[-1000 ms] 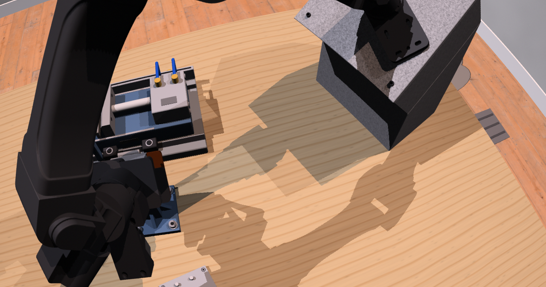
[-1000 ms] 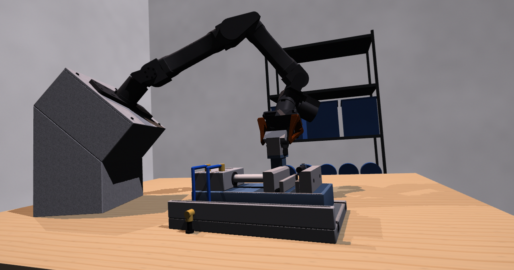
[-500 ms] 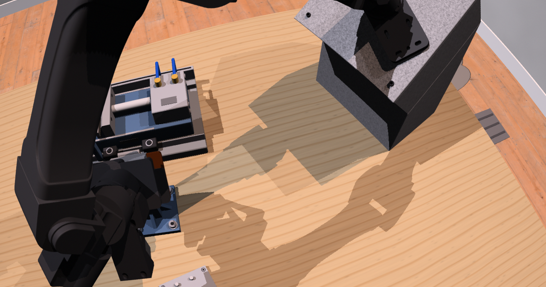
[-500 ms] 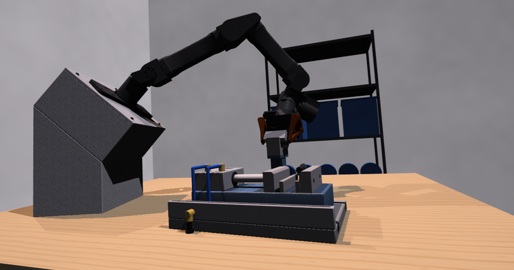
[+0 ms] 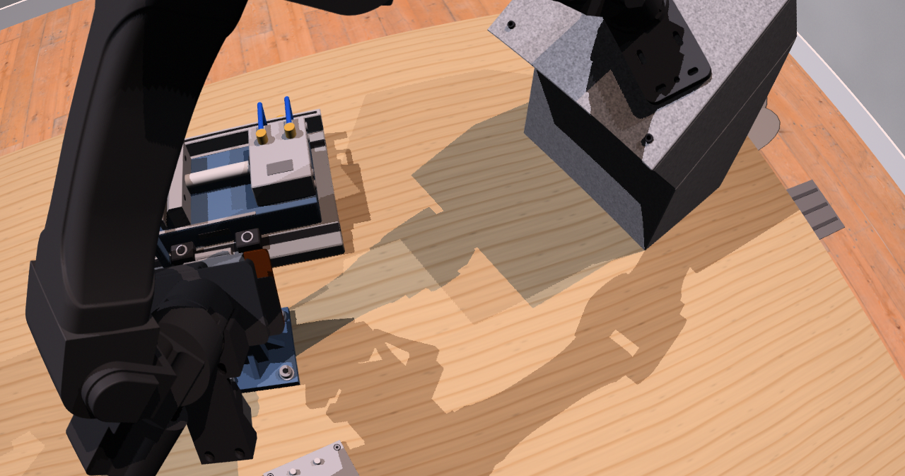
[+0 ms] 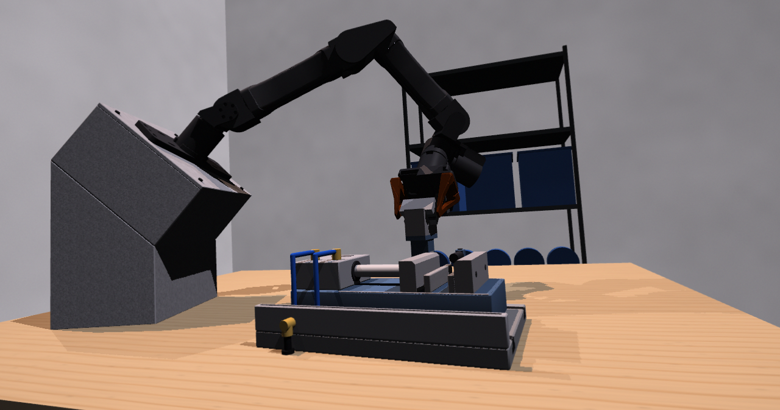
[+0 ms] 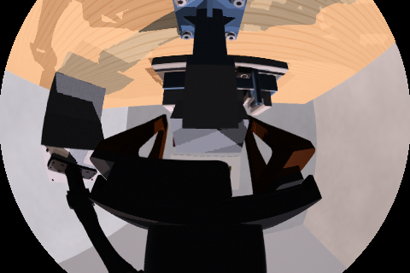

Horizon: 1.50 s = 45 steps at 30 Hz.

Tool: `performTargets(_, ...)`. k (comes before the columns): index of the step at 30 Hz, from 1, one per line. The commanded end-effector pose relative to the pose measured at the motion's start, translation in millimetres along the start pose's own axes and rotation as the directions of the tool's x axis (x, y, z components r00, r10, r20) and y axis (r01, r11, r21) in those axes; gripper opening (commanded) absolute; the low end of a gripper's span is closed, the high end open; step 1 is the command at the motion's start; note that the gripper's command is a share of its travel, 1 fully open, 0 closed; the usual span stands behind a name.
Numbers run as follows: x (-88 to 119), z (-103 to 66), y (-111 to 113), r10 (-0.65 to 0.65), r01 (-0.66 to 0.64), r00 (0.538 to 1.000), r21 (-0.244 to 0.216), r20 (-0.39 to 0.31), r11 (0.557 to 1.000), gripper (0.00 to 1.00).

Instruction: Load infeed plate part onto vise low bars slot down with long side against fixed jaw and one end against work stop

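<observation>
Gripper point(image 6: 417, 211) spread, pinching nothing; straddles the upper end of the part point(image 6: 418, 228), seemingly upright over the V-block point(image 5: 285, 362). Before closing: centre above the V-block, square the fingers to the part's long faces, check which way the slot faces. No readable labels or writing.

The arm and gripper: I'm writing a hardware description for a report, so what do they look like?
The arm is matte black all over, built of rounded tubular links joined by bulky cylindrical joints, bolted through a black plate to a speckled grey slanted pedestal. The gripper has a black body with rust-orange angled fingers. No cables or markings show.
</observation>
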<state>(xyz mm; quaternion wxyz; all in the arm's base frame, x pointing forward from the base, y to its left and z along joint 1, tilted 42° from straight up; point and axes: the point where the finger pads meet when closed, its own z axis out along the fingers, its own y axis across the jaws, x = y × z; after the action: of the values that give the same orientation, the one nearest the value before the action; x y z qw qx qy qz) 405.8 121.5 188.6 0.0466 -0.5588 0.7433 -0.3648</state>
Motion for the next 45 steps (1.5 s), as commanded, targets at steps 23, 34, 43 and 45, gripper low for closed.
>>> performTargets(23, 0.2, -13.8, -9.0, 0.015, -0.015, 1.000, 0.030, 0.014, 0.999, 0.81)
performTargets(34, 0.2, -13.8, -9.0, 0.015, -0.015, 1.000, 0.030, 0.014, 0.999, 0.81)
performTargets(43, -0.1, -13.9, -9.3, 0.015, -0.015, 1.000, 0.031, 0.015, 0.999, 0.00)
performTargets(45, -0.2, -13.9, -9.4, 0.015, -0.016, 1.000, 0.031, 0.015, 0.999, 0.00)
